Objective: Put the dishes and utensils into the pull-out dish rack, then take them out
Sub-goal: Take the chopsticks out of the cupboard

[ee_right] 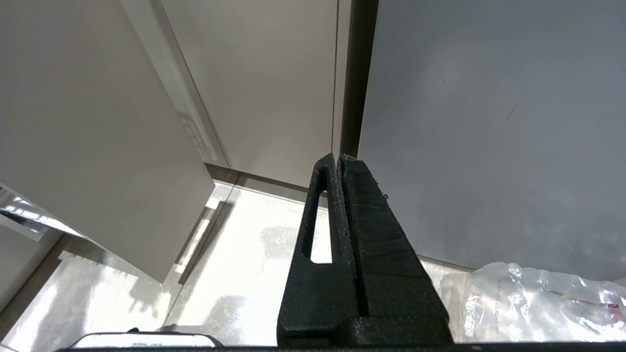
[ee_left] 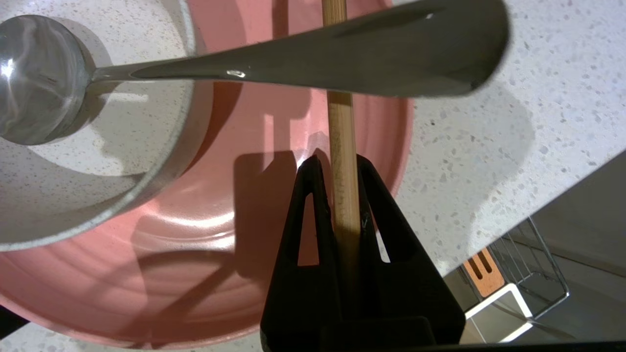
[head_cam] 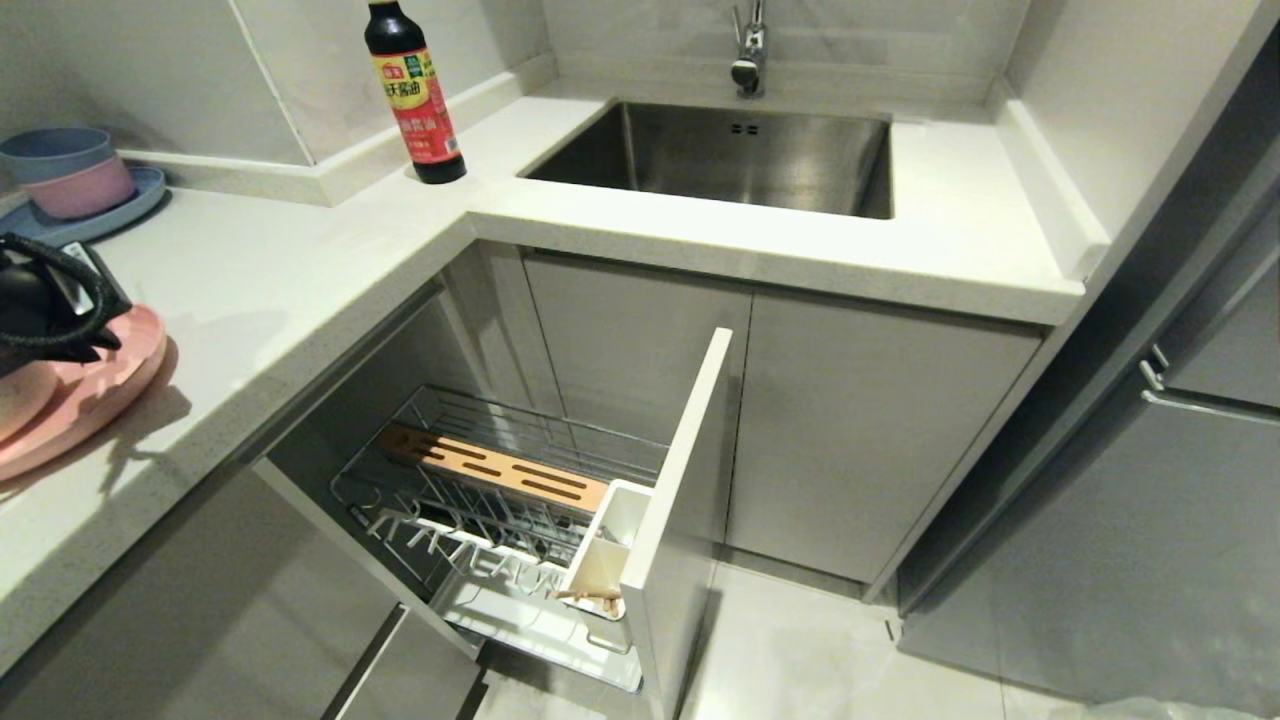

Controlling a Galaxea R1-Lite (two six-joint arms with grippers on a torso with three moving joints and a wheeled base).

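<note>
1. Far left on the surface point(head_cam: 300, 260), the pink plate point(head_cam: 90, 400) lies flat near the front edge, the cream bowl point(ee_left: 73, 195) resting on it with the metal spoon point(ee_left: 44, 78) inside, handle sticking out over the plate.
2. Left claw point(ee_left: 345, 171) hangs over the plate, pinched tight on one wooden chopstick point(ee_left: 342, 132); the stick runs straight out between the fingers, in line with the claw, passing under the spoon handle as the wrist camera sees it.
3. Only one stick shows in the grip; can't tell if a second sits behind it.
4. Key relation: the pull-out rack point(head_cam: 500, 480) sits below the surface and to the robot's right of the claw, drawer pulled out, but judged path stays over the plate.
5. White utensil cup point(head_cam: 610, 550) stands at the rack's front corner against the grey drawer front point(head_cam: 680, 500); wooden stick ends already show in it, so likely one chopstick is loaded.
6. Judged need: lay the held stick down at the pink plate.
7. Left arm is much nearer; right claw point(ee_right: 340, 161) hangs parked by the cabinets near the floor, fingers pressed together, holding nothing.
</note>
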